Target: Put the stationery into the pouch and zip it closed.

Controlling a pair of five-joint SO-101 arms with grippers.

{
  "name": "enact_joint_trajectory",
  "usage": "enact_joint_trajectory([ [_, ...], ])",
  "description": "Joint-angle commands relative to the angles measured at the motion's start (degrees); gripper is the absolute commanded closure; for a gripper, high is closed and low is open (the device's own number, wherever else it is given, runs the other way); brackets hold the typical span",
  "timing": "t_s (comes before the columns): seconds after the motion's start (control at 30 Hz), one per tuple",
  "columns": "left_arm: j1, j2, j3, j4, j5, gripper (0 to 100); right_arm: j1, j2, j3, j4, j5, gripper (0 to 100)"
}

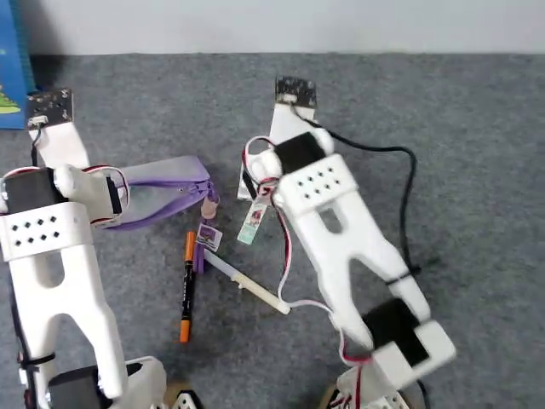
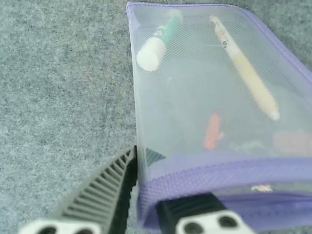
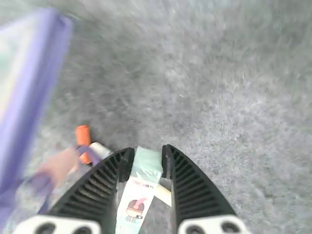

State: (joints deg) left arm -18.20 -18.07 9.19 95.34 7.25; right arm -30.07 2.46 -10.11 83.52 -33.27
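Flanking the pouch (image 1: 162, 183): marker (image 1: 186, 290); pen (image 1: 247, 286); mint stick (image 3: 147, 165) in right pincer (image 3: 145, 152)

Pouch (image 2: 204, 97) edge between tool (image 2: 146, 183) jaws

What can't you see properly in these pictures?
Left wrist view: the cream pen shows through the pouch mesh; inside or behind it, I cannot tell.
Right wrist view: the green tube in the right gripper runs off the picture's edge; the pouch there is blurred.
High view: the small purple things beside the orange pen are too small to name.
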Motion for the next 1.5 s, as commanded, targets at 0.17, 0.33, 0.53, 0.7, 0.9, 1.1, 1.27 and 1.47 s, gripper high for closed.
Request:
enact_joint_trajectory([
  [0.17, -0.26, 0.35, -0.22, -0.62, 0.26, 99, -1.71, -15.87, -1.23, 0.66, 5.19, 99.1],
  [0.33, -0.44, 0.35, -0.13, -0.62, 0.26, 99, -4.79, -22.46, -0.44, 0.75, 5.36, 99.1],
  [0.53, -0.53, 0.35, 0.04, -0.53, 0.09, 99, -7.16, -32.31, 8.00, -1.63, 5.36, 99.1],
  [0.7, -0.53, 0.35, 0.04, -0.53, 0.09, 99, -6.99, -39.96, 17.41, -11.21, 5.45, 99.1],
  [0.9, -0.53, 0.35, 0.04, -0.53, 0.09, 99, -7.16, -45.14, 29.19, -26.07, 5.45, 99.1],
  [1.1, -0.35, 0.35, 0.13, -0.53, 0.26, 99, -11.12, -48.66, 37.98, -39.69, 8.62, 99.1],
  [1.27, -0.35, 0.44, 0.13, -0.44, 0.26, 99, -13.14, -50.42, 44.48, -54.20, 8.70, 99.1],
  [1.47, -0.44, 0.44, 0.13, -0.44, 0.26, 99, -13.32, -50.42, 52.31, -73.89, 8.70, 99.1],
])
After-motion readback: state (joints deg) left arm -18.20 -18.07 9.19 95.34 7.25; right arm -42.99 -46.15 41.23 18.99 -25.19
